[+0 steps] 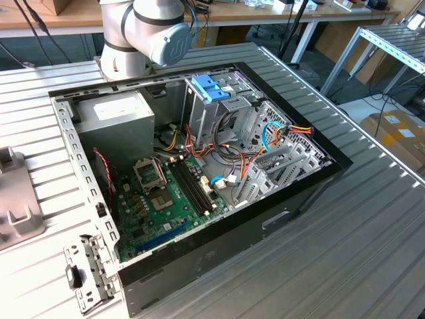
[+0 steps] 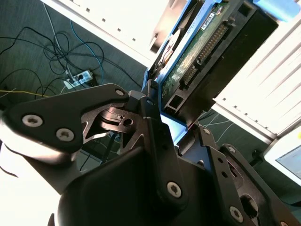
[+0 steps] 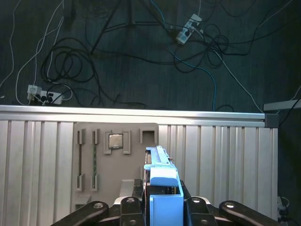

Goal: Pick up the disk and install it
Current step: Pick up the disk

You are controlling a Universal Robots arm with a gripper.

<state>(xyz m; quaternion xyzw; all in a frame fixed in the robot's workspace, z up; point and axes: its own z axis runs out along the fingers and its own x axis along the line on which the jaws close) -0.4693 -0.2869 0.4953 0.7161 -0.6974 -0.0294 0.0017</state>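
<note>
Exterior view, from its left to its right: a grey moulded block (image 1: 14, 206) sits at the edge of the ribbed aluminium table (image 1: 372, 252). A loose metal bracket (image 1: 86, 276) lies by the near corner of an open computer case (image 1: 219, 259). Inside the case are a grey power supply box (image 1: 118, 118), a green motherboard (image 1: 163, 203), then a fixed drive cage (image 1: 216, 106) with blue tabs, and coloured cables (image 1: 279, 133). My arm (image 1: 149, 30) rises at the table's far edge, behind the case.

In the second wrist view my gripper (image 2: 175, 123) is clamped on the disk (image 2: 200, 54), a hard drive in a light-blue plastic frame. Its green circuit board and row of connector pins face the camera. In the first wrist view the disk (image 3: 162, 176) stands on edge between my fingers (image 3: 136, 203) and reaches straight out ahead of them. It is over the table, near the table's edge rail. It lies across one side of a grey parts holder (image 3: 129, 165) that carries a processor chip (image 3: 115, 141) and a memory stick (image 3: 94, 162). I cannot tell whether the disk touches that holder.

I judge the disk rigid and dense for its size, so it should not bend in the grip. The bare circuit board and pins look fragile, and the smooth metal could slip. The flat long sides, where the plastic frame runs, seem the safest place to hold it, squarely and away from the connector end.
</note>
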